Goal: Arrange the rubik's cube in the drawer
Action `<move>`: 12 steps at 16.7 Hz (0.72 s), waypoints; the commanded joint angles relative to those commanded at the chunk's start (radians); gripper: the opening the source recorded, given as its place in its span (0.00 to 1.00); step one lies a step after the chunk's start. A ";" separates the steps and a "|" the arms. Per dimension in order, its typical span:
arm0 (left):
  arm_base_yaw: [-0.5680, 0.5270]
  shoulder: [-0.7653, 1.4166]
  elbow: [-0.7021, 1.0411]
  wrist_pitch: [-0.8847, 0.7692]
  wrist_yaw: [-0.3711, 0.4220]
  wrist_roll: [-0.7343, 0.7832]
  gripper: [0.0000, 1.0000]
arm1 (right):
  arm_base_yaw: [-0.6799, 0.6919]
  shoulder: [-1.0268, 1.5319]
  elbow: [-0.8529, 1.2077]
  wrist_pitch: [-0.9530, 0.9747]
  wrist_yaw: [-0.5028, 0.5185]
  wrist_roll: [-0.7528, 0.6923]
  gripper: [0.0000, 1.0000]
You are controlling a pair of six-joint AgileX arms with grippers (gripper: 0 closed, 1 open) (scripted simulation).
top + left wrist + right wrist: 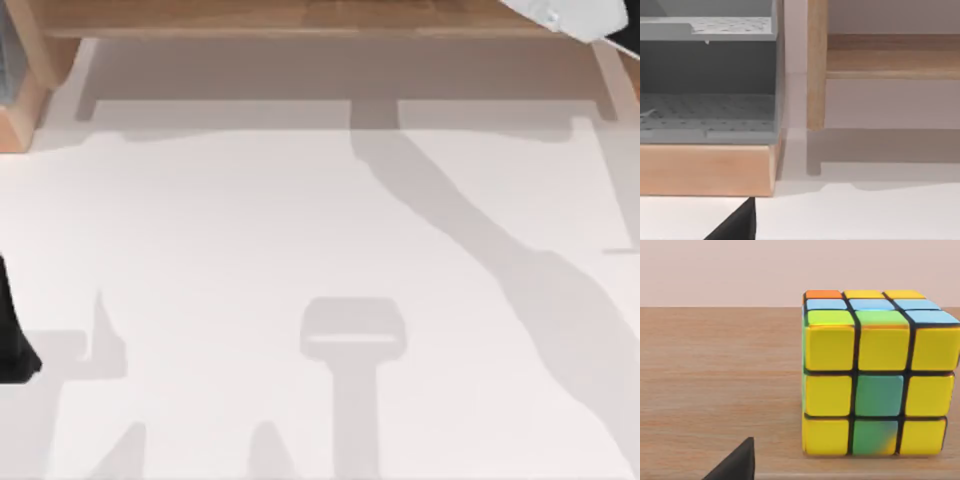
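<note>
A white table (300, 250) lies under the top camera, with a wooden shelf (300, 15) along its far edge.

The cube (875, 375) sits on the wooden shelf top, flat on one face. Its yellow and green side faces the right wrist camera. A cube has no long side, so it points no special way; its edges run straight along the wood grain.

The job looks barely begun. The cube is on the wood and nothing holds it. It is not in the drawer yet. It must be grabbed, carried and set inside.

The right arm (580, 15) reaches over the shelf at the table's far right corner, near the cube. I cannot tell how its gripper stands.

Further out, by the table's far left corner, stands a grey drawer (707, 115) on a wooden base (705, 167). It looks open, with a dotted floor. The left arm (12, 330) waits at the table's left edge, looking at the drawer. I cannot tell its grip either.
</note>
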 joint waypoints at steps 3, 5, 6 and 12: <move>0.000 0.000 0.000 0.000 0.000 0.000 1.00 | -0.027 0.035 0.070 -0.032 -0.029 0.001 1.00; 0.000 0.000 0.000 0.000 0.000 0.000 1.00 | -0.049 0.082 0.154 -0.065 -0.051 -0.001 1.00; 0.000 0.000 0.000 0.000 0.000 0.000 1.00 | -0.058 0.109 0.198 -0.081 -0.059 -0.002 1.00; 0.000 0.000 0.000 0.000 0.000 0.000 1.00 | -0.069 0.231 0.368 -0.126 -0.069 -0.005 1.00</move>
